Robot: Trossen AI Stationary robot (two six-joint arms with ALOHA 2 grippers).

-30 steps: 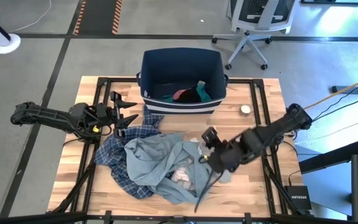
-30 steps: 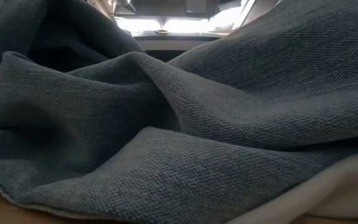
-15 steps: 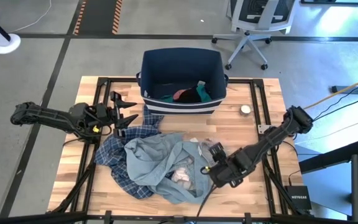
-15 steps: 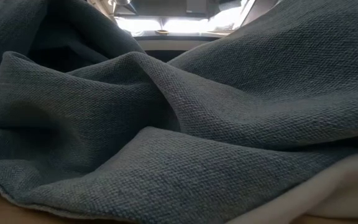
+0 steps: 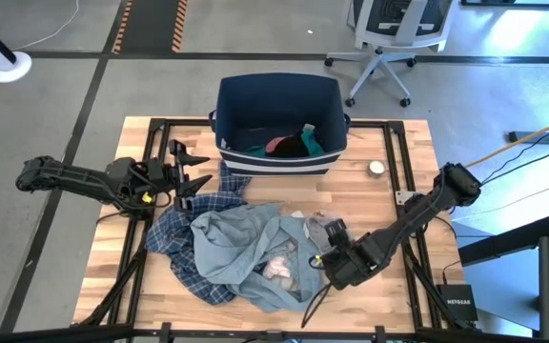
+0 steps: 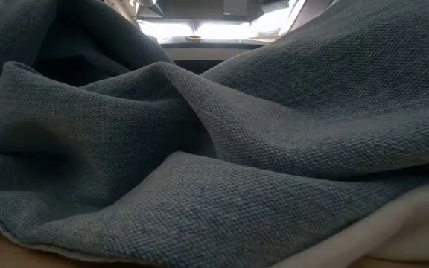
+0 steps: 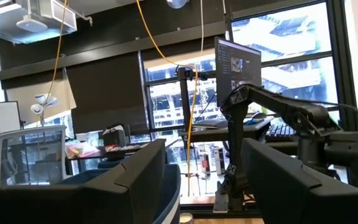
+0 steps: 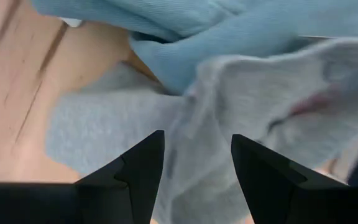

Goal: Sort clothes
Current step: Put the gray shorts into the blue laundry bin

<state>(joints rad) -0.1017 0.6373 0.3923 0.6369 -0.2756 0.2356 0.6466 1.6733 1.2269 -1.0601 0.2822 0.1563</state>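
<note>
The clothes lie in a heap mid-table: a large light grey-blue garment [image 5: 241, 243] on top, a blue-and-white plaid shirt [image 5: 187, 221] under its left side, and pink pieces [image 5: 279, 268] near the front. My right gripper [image 5: 330, 246] points steeply down over the heap's right edge. It is open, its fingers [image 8: 143, 163] standing over a pale grey piece [image 8: 253, 106] with nothing between them. My left gripper [image 5: 187, 173] waits open at the table's left, raised and pointing into the room. In the low view, grey-blue cloth [image 6: 199, 149] fills the picture.
The navy bin [image 5: 279, 95] stands at the table's far middle with several small garments [image 5: 289, 145] inside. A small round white object [image 5: 376, 168] lies on the wood right of the bin. Bare wood [image 5: 389, 295] shows right of the heap. An office chair [image 5: 389, 38] stands beyond the table.
My right gripper has sunk toward the heap's right edge, shifting a little toward the table's near edge, and has rolled about its own axis. The clothes lie as before.
</note>
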